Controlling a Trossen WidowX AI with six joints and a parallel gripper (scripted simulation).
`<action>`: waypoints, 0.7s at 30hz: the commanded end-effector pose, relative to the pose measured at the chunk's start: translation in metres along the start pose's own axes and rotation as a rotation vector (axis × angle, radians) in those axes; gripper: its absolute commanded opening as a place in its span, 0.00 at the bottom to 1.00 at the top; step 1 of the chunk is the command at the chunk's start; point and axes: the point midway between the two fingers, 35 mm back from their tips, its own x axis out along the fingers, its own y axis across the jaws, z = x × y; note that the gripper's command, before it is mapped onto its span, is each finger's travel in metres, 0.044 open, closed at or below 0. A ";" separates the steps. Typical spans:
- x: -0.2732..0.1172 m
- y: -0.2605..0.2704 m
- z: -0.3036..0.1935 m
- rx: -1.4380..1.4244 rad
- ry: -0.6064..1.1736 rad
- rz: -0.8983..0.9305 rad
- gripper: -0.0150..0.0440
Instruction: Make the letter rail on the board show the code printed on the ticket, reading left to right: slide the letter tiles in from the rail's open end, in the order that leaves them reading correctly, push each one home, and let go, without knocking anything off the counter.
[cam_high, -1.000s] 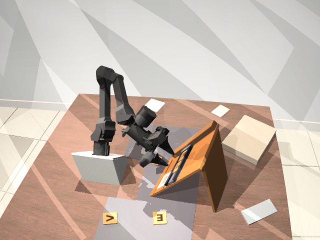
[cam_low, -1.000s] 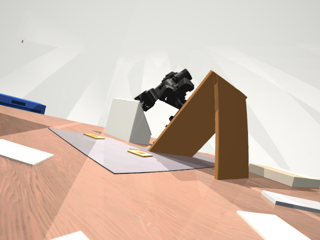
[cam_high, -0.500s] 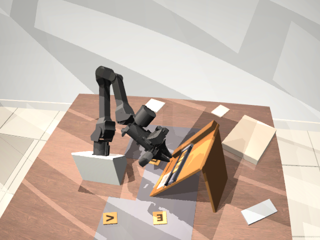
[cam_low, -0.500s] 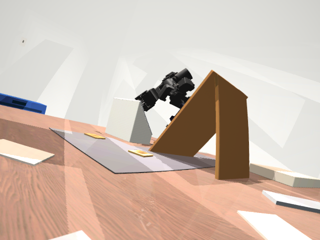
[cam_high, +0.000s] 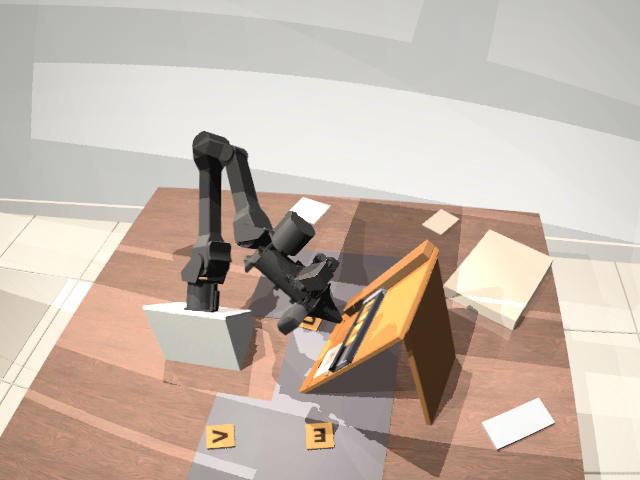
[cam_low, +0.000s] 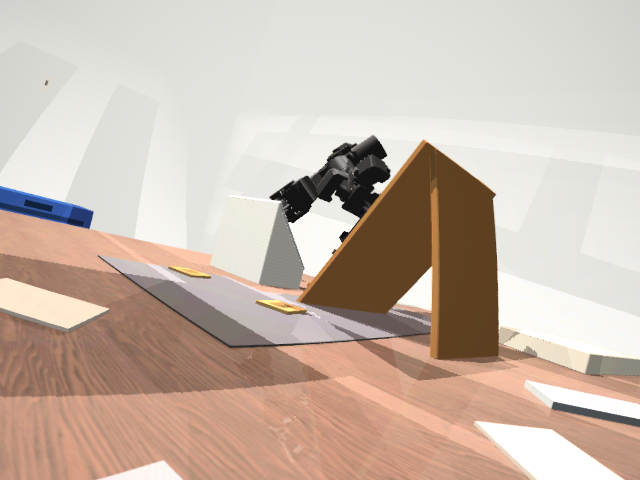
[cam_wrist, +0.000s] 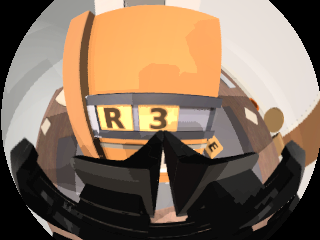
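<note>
The pincer (cam_high: 338, 321) (cam_wrist: 163, 134) is closed to its narrowest, its two tips meeting with nothing between them. In the wrist view the tips lie at the lower edge of the rail (cam_high: 356, 333) (cam_wrist: 157, 100), just below the tile marked 3 (cam_wrist: 158, 118) as that view shows it.

The rail is mounted across the sloping face of the orange board (cam_high: 385, 315) (cam_low: 372, 248) (cam_wrist: 150, 50), which stands propped on the counter (cam_high: 103, 330) (cam_low: 170, 408). Two tiles are seated in it: the R tile (cam_wrist: 114, 118) to the left of the pincer's tips, and the 3 tile directly above them. A narrow gap shows between these two (both read upright from the wrist), and a length of rail to the right of the 3 holds no tile.

The ticket (cam_high: 326, 360) lies low on the board's face, below the rail; its print is too hidden to read here.

Three further tiles are noted off the rail. One (cam_high: 310, 323) lies beneath the pincer, partly covered by it. The E tile (cam_high: 319, 435) (cam_low: 281, 306) (cam_wrist: 213, 147) and the V tile (cam_high: 220, 436) (cam_low: 189, 271) lie flat, well apart from the pincer and from each other, on the grey mat (cam_high: 289, 413) (cam_low: 227, 315).
</note>
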 end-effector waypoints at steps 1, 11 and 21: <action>0.009 -0.010 0.007 -0.015 0.109 -0.037 0.25; 0.019 -0.031 0.019 -0.025 0.526 -0.035 0.25; 0.015 -0.032 0.025 -0.009 0.656 0.015 0.25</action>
